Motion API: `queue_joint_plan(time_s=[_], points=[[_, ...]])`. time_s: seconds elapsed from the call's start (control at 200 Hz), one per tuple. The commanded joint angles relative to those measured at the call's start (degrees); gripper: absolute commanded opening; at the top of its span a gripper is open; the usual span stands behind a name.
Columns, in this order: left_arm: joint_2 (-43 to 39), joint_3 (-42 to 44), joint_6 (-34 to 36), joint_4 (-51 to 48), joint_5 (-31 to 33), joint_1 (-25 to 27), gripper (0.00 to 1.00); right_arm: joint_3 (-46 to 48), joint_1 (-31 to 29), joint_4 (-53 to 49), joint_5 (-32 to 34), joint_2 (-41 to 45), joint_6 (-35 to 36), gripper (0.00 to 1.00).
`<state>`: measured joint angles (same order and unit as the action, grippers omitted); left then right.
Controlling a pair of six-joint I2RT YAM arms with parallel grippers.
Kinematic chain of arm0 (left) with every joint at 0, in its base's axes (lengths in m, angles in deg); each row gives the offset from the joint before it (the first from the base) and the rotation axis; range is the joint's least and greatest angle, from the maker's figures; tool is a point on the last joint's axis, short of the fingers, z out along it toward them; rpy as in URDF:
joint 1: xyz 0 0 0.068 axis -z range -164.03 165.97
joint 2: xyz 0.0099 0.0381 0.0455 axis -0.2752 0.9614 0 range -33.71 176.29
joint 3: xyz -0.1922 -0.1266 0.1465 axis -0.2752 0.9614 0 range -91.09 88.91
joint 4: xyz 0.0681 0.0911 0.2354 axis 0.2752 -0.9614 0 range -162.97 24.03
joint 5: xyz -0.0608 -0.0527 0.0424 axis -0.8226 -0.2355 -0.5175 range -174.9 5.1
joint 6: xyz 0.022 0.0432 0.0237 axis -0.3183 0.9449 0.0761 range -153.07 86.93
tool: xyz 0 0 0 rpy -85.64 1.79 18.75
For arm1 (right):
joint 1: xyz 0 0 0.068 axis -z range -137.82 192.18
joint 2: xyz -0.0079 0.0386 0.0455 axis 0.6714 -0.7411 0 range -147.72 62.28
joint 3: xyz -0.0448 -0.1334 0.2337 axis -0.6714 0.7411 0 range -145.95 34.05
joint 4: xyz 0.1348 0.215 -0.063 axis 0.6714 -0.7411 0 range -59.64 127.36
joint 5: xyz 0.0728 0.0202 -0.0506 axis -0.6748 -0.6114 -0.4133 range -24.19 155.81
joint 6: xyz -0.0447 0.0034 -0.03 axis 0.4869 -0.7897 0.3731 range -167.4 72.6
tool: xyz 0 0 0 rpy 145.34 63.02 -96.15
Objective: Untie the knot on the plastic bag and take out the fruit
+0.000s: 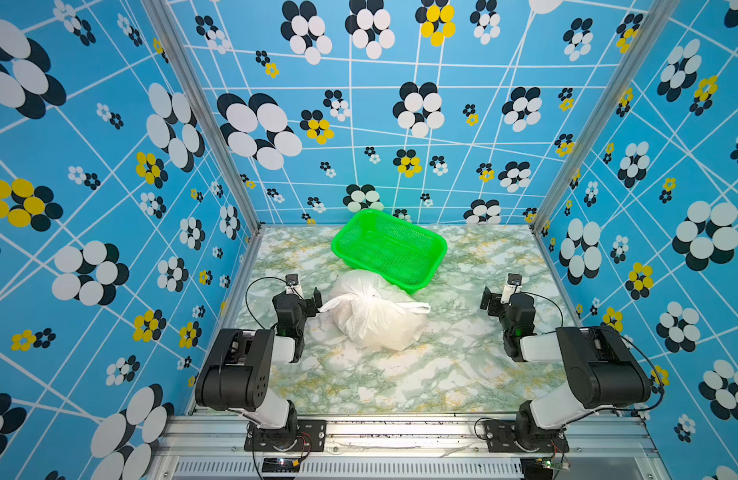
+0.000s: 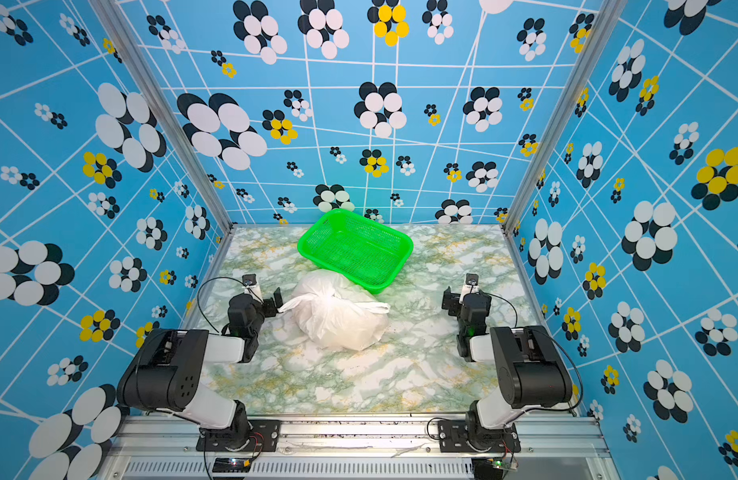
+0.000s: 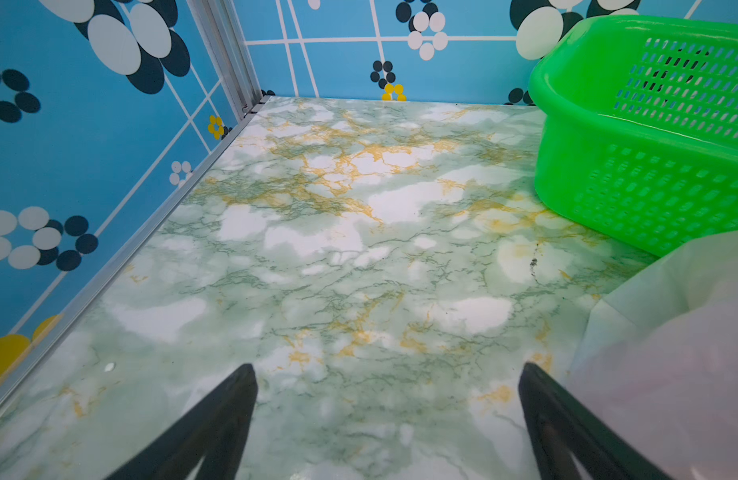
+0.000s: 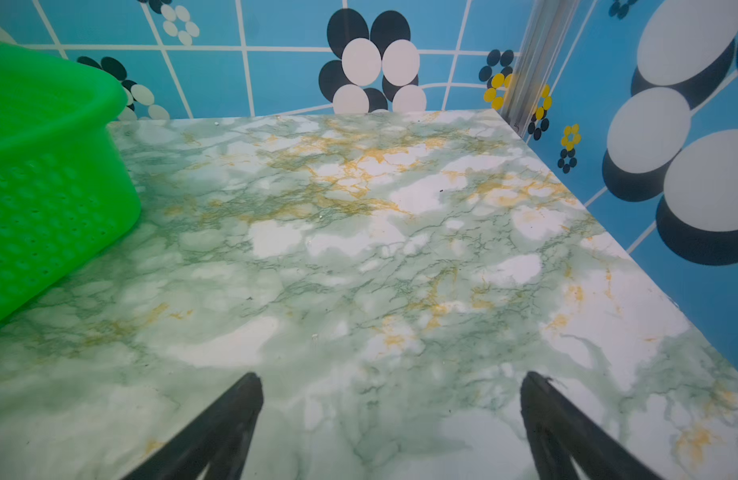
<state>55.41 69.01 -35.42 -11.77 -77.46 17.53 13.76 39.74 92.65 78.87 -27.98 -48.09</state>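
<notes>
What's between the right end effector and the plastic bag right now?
Only bare marbled tabletop lies between the right end effector and the plastic bag, as seen in both top views.

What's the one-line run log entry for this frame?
stage: not started | left gripper: open, beside plastic bag | right gripper: open, apart | knot: tied | green basket: behind bag
</notes>
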Motion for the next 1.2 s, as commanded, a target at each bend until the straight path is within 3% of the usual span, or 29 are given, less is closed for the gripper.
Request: queue_joint_plan(time_s=[0.0,0.795,1.045,1.194], points=[[-0.5,-1.0,0.6,0.2,-0.2,0.3,0.99,-1.0,0.1,-0.8,-0.7,1.0,-0.5,0.99],[-0.5,-1.1,0.7,0.1,-0.1,0.4,0.99,-0.8,0.1,-0.5,-0.6,1.0,-0.5,0.99],[-0.5,-1.0,0.8,0.2,-0.1,0.4,0.99,2.5,0.1,5.6,4.9,1.3,-2.5,0.99],[-2.9,-1.1,2.0,-1.1,-1.2,0.8,0.99,2.3,-0.1,2.8,5.3,4.5,-2.2,0.99]])
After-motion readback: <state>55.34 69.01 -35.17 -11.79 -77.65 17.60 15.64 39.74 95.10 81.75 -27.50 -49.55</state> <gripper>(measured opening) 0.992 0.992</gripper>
